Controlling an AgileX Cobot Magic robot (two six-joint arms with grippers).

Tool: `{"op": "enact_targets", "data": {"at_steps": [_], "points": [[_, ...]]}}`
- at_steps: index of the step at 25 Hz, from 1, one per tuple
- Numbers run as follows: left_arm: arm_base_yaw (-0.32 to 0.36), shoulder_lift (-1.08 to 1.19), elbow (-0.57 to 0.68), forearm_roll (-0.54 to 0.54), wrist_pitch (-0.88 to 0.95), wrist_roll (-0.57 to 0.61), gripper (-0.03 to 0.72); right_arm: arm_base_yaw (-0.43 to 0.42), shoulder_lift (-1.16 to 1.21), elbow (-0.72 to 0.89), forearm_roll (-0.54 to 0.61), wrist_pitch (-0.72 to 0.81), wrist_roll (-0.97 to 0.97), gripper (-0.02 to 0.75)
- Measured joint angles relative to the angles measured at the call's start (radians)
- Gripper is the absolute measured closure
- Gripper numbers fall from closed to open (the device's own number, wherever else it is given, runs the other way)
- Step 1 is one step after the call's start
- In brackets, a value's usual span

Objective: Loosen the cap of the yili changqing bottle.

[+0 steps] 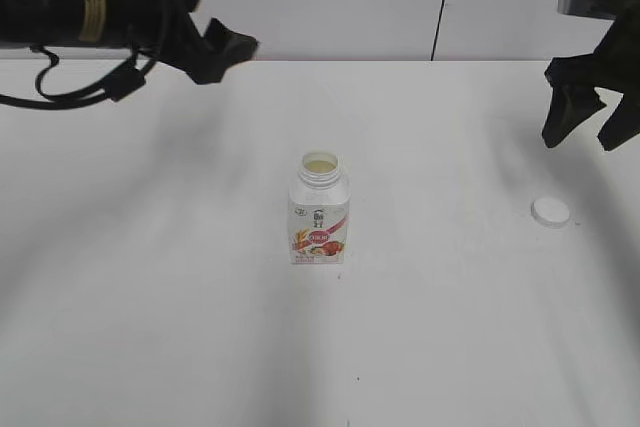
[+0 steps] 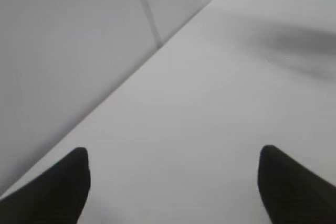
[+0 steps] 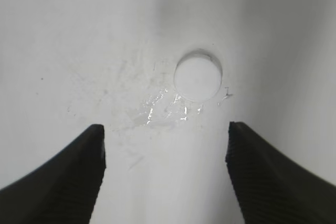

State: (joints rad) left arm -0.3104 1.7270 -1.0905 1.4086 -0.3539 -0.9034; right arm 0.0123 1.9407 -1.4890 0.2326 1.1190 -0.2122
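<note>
Uncapped and upright on the table (image 1: pixel 150 327), the yili changqing bottle (image 1: pixel 319 210) could spill if either wide-open, empty hand knocks it, its cap (image 1: pixel 550 212) lying well apart.

Cap (image 1: pixel 551 212) right of bottle (image 1: pixel 319 210)

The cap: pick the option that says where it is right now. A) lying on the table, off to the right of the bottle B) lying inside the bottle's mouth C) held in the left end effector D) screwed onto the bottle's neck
A: the cap lies on the table, apart from the bottle, whose neck stands open; both end effectors are empty.
</note>
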Motion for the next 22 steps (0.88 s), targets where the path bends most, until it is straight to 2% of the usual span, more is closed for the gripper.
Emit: {"op": "enact_targets", "data": {"at_steps": [3,6,9,15,17,19,22], "points": [[0.0,-0.035,0.0,-0.04,0.32,-0.001,0.096,0.0,-0.001,-0.026,0.006,0.041,0.003,0.174],[0.001,-0.038,0.0,-0.154,0.574,0.003,0.096,0.0,-0.002,-0.029,0.02,0.07,0.004,0.174],[0.001,-0.038,0.0,-0.375,0.693,0.107,0.101,0.0,-0.002,-0.029,0.026,0.088,0.004,0.174],[0.001,-0.038,-0.005,-1.011,0.765,0.509,0.102,0.0,-0.002,-0.031,0.026,0.092,0.005,0.174],[0.001,-0.038,-0.026,-1.165,0.827,0.627,0.102,0.0,-0.002,-0.031,0.027,0.092,0.005,0.174],[0.006,-0.038,-0.058,-1.254,0.892,0.68,0.102,0.0,-0.002,-0.031,0.027,0.093,0.005,0.174],[0.032,-0.034,-0.115,-1.327,1.011,0.707,0.102,0.0,-0.003,-0.031,0.027,0.094,0.006,0.174]]}}
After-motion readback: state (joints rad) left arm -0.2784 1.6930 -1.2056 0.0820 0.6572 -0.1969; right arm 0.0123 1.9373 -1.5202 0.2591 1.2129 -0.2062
